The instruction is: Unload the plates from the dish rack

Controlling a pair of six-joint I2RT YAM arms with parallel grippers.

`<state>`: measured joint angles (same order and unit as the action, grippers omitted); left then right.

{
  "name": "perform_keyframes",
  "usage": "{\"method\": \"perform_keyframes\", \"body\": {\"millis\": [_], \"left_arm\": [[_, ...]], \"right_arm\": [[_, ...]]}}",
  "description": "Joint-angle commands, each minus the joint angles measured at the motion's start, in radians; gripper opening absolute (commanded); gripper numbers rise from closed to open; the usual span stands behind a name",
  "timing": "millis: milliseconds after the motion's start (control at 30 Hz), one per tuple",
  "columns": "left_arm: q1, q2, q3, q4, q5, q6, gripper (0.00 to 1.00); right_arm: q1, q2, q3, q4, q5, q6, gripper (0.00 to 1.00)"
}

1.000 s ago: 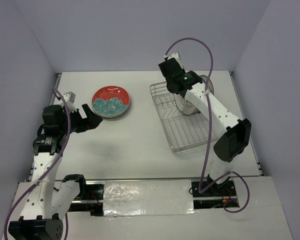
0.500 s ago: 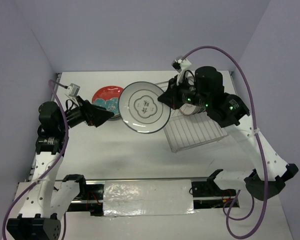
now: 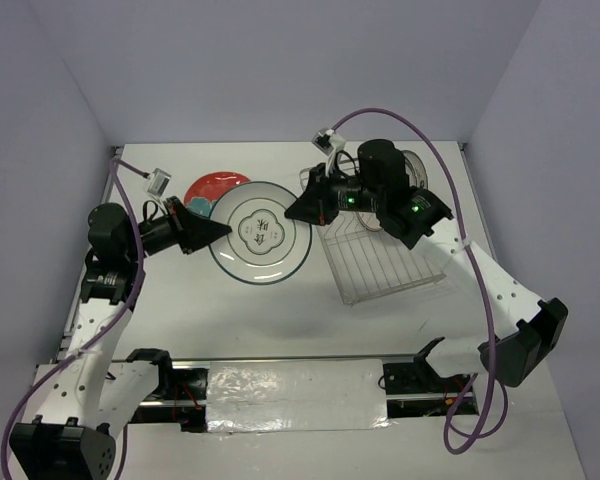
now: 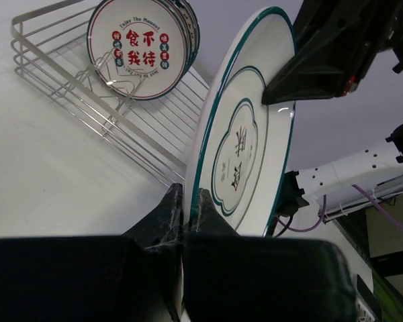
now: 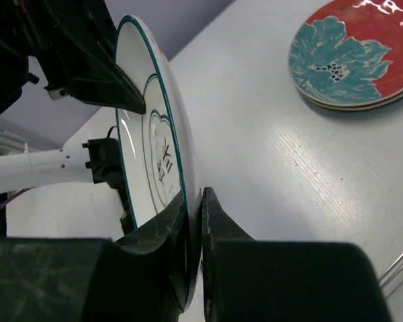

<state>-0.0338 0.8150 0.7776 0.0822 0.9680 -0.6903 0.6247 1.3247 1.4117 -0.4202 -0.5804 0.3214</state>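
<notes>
As seen from above, held in the air between the two arms: a white plate [image 3: 261, 232] with a dark rim, face up. Pinched at its left edge by the left gripper [image 3: 218, 229] and at its right edge by the right gripper [image 3: 298, 209], both clamped tight on it. Behind it and partly covered, red plates [image 3: 212, 188] stacked on the table [image 3: 280, 310]. To the right, the dish rack [image 3: 380, 265].

From the left wrist: fingers [image 4: 171, 209] closed over the near rim, the other gripper biting the far rim. Beyond, the rack [image 4: 87, 100] with upright plates [image 4: 140, 47] bearing red characters among the prongs.

From the right wrist: fingers [image 5: 218, 221] nipped on the rim, the left gripper opposite, flowered red plates lying flat beyond.
</notes>
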Motion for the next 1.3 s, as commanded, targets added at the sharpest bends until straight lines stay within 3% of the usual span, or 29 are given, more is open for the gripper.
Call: {"method": "perform_keyframes", "body": {"millis": [0, 33, 67, 133, 167, 267, 500, 600, 733, 867, 967, 1067, 1133, 1167, 1200, 1233, 1267], "left_arm": [[-0.008, 0.007, 0.052, -0.036, -0.032, 0.044, 0.00], [-0.008, 0.015, 0.058, -0.065, -0.113, 0.048, 0.00], [-0.009, 0.027, 0.063, -0.094, -0.165, 0.049, 0.00], [-0.009, 0.044, 0.055, -0.188, -0.251, 0.041, 0.00], [-0.008, 0.067, 0.034, -0.205, -0.306, 0.028, 0.00], [-0.008, 0.124, -0.035, -0.236, -0.373, -0.014, 0.00], [-0.021, 0.213, -0.227, -0.006, -0.359, -0.149, 0.00], [-0.032, 0.243, -0.261, 0.014, -0.388, -0.163, 0.02], [-0.048, 0.292, -0.311, 0.011, -0.459, -0.158, 0.16], [-0.048, 0.368, -0.347, 0.045, -0.503, -0.156, 0.19], [-0.048, 0.430, -0.362, 0.088, -0.503, -0.152, 0.22], [-0.048, 0.457, -0.373, 0.090, -0.529, -0.149, 0.27], [-0.048, 0.449, -0.374, 0.056, -0.564, -0.140, 0.46], [-0.048, 0.434, -0.365, 0.033, -0.581, -0.137, 0.64], [-0.049, 0.418, -0.362, -0.028, -0.616, -0.129, 0.93], [-0.049, 0.403, -0.357, -0.059, -0.635, -0.123, 1.00], [-0.049, 0.354, -0.348, -0.090, -0.656, -0.115, 1.00]], "right_arm": [[-0.002, -0.042, -0.005, 0.155, -0.013, 0.041, 0.12], [-0.003, -0.053, -0.013, 0.152, 0.002, 0.036, 0.26], [-0.019, -0.062, -0.022, 0.143, 0.063, 0.038, 0.59], [-0.043, -0.100, -0.059, 0.080, 0.178, 0.059, 0.76], [-0.058, -0.120, -0.094, 0.058, 0.314, 0.074, 0.83], [-0.138, -0.208, -0.176, -0.012, 0.506, 0.126, 0.87], [-0.237, -0.308, -0.212, -0.098, 0.565, 0.051, 0.91], [-0.247, -0.285, -0.181, -0.155, 0.571, 0.004, 1.00], [-0.273, -0.219, -0.136, -0.180, 0.557, -0.077, 1.00], [-0.273, -0.151, -0.074, -0.183, 0.608, -0.166, 0.98], [-0.273, -0.081, -0.011, -0.181, 0.729, -0.252, 0.93], [-0.275, 0.026, 0.056, -0.195, 0.929, -0.300, 0.77], [-0.278, 0.114, 0.107, -0.218, 0.996, -0.347, 0.67], [-0.276, 0.140, 0.121, -0.226, 1.019, -0.369, 0.61], [-0.276, 0.190, 0.148, -0.242, 1.025, -0.378, 0.59], [-0.276, 0.215, 0.161, -0.252, 1.043, -0.381, 0.57], [-0.276, 0.237, 0.177, -0.258, 1.056, -0.384, 0.52]]}}
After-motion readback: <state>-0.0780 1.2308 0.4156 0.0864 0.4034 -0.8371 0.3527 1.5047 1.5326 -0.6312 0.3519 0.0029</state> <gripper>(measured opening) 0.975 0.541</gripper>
